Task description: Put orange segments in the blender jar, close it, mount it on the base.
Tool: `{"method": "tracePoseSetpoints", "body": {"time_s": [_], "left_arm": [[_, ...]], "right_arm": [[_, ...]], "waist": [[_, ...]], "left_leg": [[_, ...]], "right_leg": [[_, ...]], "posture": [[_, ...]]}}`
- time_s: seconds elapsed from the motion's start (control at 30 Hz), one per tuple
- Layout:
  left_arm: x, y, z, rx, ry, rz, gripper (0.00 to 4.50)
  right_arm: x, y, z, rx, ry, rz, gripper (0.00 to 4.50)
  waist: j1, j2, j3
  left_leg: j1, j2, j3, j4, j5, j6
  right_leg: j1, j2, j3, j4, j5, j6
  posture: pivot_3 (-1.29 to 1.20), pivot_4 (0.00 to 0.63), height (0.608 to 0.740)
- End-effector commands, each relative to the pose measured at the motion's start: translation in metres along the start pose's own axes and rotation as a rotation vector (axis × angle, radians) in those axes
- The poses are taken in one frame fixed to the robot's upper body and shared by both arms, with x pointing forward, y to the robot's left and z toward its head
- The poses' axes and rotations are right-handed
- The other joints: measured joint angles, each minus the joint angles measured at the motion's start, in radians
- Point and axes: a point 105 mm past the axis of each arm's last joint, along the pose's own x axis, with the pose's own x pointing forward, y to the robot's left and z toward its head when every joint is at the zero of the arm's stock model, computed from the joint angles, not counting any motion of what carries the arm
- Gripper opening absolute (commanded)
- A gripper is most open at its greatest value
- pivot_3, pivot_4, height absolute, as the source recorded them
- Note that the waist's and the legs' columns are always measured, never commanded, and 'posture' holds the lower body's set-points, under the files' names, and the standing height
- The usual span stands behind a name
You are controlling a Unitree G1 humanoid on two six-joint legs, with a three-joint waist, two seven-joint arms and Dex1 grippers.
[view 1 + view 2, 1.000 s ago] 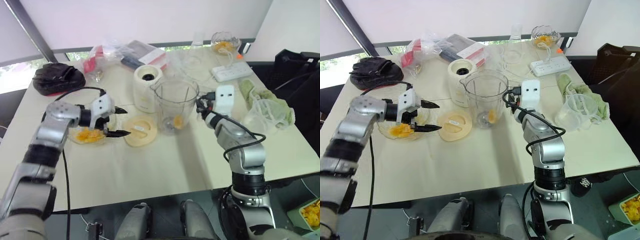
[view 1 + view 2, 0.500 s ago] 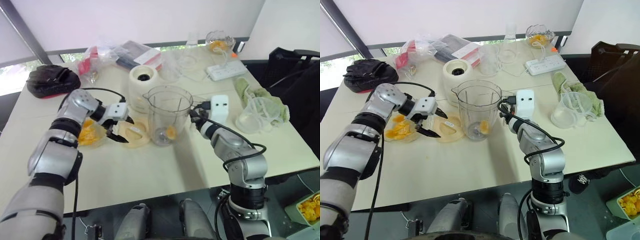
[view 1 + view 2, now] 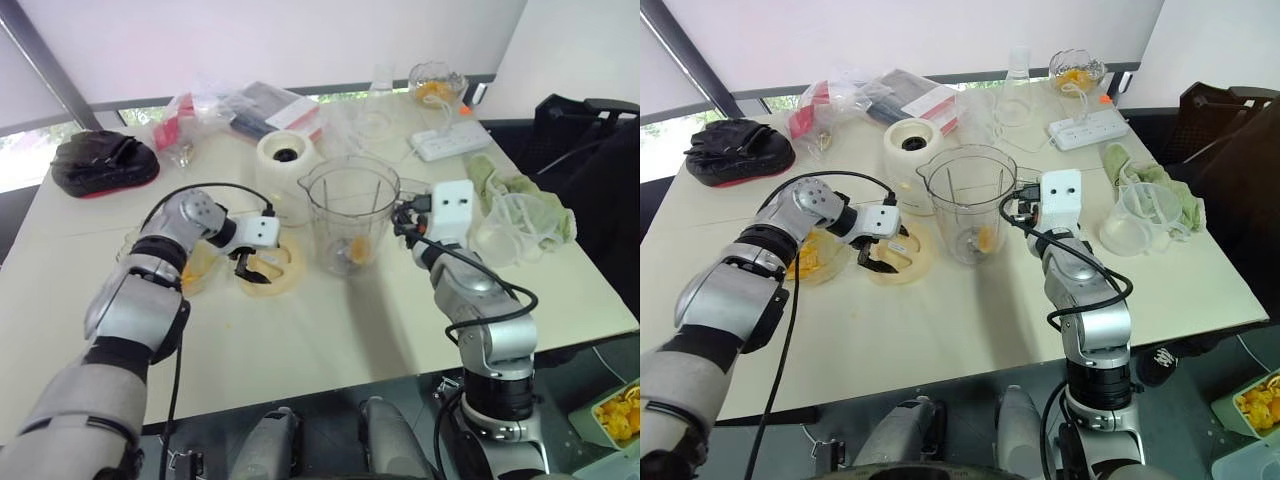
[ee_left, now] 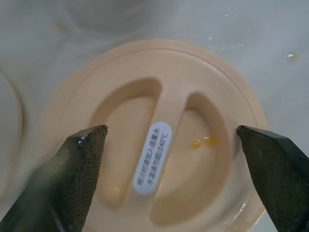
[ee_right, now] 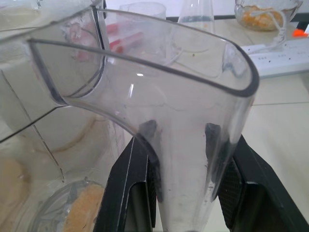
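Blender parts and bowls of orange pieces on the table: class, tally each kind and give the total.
Blender jar: 1
Cream lid: 1
Blender base: 1
Bowls of orange pieces: 2
Total: 5

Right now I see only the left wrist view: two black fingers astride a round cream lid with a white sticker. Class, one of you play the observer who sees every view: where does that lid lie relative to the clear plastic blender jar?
Observer: The round cream lid lies flat on the pale table, beside the clear plastic blender jar, on the robot's left of it.
Operator: Is anything holding the jar?
Observer: Yes. The right gripper is clamped on the jar's side.
Operator: Any fruit inside?
Observer: An orange segment lies at the jar's bottom.
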Motion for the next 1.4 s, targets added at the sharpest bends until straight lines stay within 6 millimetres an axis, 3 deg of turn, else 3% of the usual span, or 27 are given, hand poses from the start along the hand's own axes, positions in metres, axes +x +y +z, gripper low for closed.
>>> {"method": "tracePoseSetpoints", "body": {"time_s": [0.03,0.17,0.27,0.5,0.53,0.77,0.93,1.17,1.4], "left_arm": [[-0.007,0.007,-0.003,-0.006,0.034,0.031,4.50],[-0.002,0.000,-0.010,-0.011,0.073,0.001,4.50],[0.002,-0.006,-0.014,-0.024,0.089,-0.036,3.72],[0.007,-0.026,-0.020,-0.051,0.113,-0.176,0.36],[0.008,-0.027,-0.020,-0.057,0.112,-0.184,0.18],[0.007,-0.011,-0.005,-0.086,0.036,-0.096,0.19],[-0.006,0.010,0.019,-0.104,-0.102,0.001,0.19],[-0.047,0.036,0.062,-0.037,-0.281,0.048,0.19],[-0.091,0.046,0.076,0.034,-0.288,0.070,0.19]], "right_arm": [[-0.009,0.006,0.033,-0.011,-0.147,0.016,1.06],[-0.009,0.006,0.033,-0.011,-0.150,0.013,1.06],[-0.009,0.005,0.034,-0.011,-0.153,0.010,1.03],[-0.009,0.003,0.035,-0.016,-0.157,0.003,1.03],[-0.009,0.003,0.035,-0.017,-0.157,0.001,1.03],[-0.010,0.000,0.034,-0.034,-0.155,-0.007,1.03],[-0.013,-0.003,0.030,-0.098,-0.157,-0.020,1.03],[-0.019,-0.012,0.014,-0.113,-0.169,-0.071,1.03],[-0.016,-0.008,0.011,-0.055,-0.204,-0.083,1.03]], "waist": [[0.000,0.000,0.000],[0.000,0.000,0.000],[0.001,-0.001,-0.001],[-0.003,-0.002,-0.002],[-0.003,-0.002,-0.002],[0.000,-0.002,-0.002],[0.004,-0.003,-0.002],[0.000,-0.006,0.000],[-0.004,-0.006,0.000]], "left_leg": [[0.000,0.000,0.000,0.000,0.000,0.000],[0.000,0.000,0.000,0.001,0.000,0.001],[0.001,0.000,0.000,0.001,0.000,0.001],[0.002,0.000,0.000,0.001,0.000,0.003],[0.002,0.000,0.000,0.001,0.000,0.003],[0.002,0.000,0.000,0.001,0.000,0.002],[0.001,-0.001,0.000,0.002,0.000,0.003],[0.000,-0.001,0.000,0.002,0.001,0.001],[0.001,0.000,0.000,0.001,0.001,0.001]], "right_leg": [[0.000,0.000,0.000,0.000,0.000,0.000],[0.000,0.000,0.000,0.001,0.000,0.000],[0.000,0.000,0.000,0.002,0.000,0.000],[0.000,0.000,0.000,0.002,0.000,0.000],[0.000,0.000,0.000,0.002,0.000,0.000],[0.001,0.000,0.000,0.003,0.000,0.000],[0.001,0.000,0.000,0.002,0.000,0.000],[0.000,0.000,0.000,0.002,0.000,0.000],[0.000,0.000,0.000,0.003,0.000,0.000]], "posture": [[0.00,0.150,0.740],[0.00,0.150,0.740],[0.00,0.150,0.740],[0.00,0.150,0.740],[0.00,0.150,0.740],[0.00,0.150,0.740],[0.00,0.150,0.740],[0.00,0.150,0.740],[0.00,0.150,0.740]]}}
